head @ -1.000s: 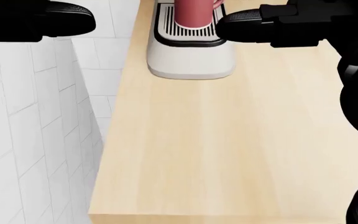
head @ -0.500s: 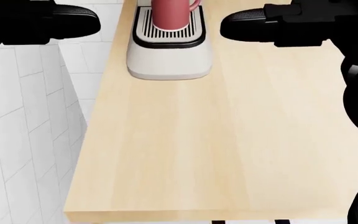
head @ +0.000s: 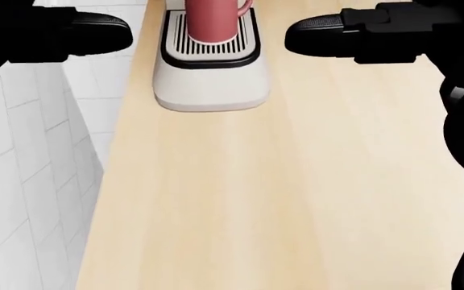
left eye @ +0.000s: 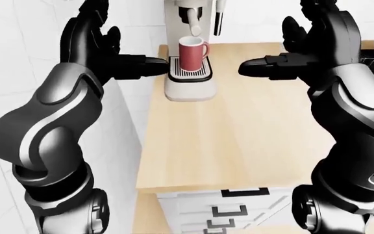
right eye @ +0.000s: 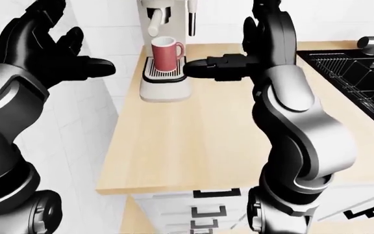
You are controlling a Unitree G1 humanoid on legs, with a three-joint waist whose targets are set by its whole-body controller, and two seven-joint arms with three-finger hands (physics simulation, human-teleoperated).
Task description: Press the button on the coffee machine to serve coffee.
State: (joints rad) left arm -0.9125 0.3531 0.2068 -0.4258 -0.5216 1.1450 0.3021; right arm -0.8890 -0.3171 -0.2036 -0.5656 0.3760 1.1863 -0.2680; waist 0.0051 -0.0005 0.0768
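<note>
Two hands, both raised and empty, fingers spread and grasping nothing.

Item, nearest: the desk (head: 296, 199), pale wood. In the head view its near edge, visible half a second ago, has now dropped below the bottom of the picture, and the white tiled wall (head: 22, 181) at the left takes less room. The whole view has shifted, so the camera has moved in toward the desk, not the things on it.

Item, mid-distance: left hand (left eye: 96, 44), held off the left edge of the desk; right hand (left eye: 317, 44), held over the desk to the right of the machine. Neither touches anything.

Item, beyond: drip tray (head: 209, 51), ribbed, on the white base of the coffee machine (left eye: 188, 53), which stands at the far left of the desk. A red mug (left eye: 191, 50) sits upright on the tray under the spout (left eye: 194, 19).

Item, far right: sink (right eye: 362, 78), dark, with tap.

Button: not made out in any view; the machine's top is cut off.

Assessment: approach nearly closed, press not yet begun. The right hand looks nearer the machine.
</note>
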